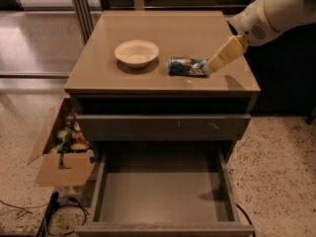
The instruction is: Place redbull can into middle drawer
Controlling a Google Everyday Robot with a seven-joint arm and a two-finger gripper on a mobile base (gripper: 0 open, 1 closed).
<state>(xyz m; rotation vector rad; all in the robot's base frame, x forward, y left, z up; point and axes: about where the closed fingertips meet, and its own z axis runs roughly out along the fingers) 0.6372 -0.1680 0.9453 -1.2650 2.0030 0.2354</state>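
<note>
Well, the desk [173, 33] carries the redbull can [186, 66] on its side, long axis left-right, above the open middle drawer [163, 194]. The gripper [212, 67] slants down at the can's right end; how far open, I cannot tell

We see the claw [211, 69] at the 3 o'clock end of the redbull can [186, 66] on the worktop [173, 28]; the bowl [137, 52] stands apart at its 10 o'clock. Toward 6 o'clock the middle drawer [163, 194] is pulled out, its floor open from above.
</note>
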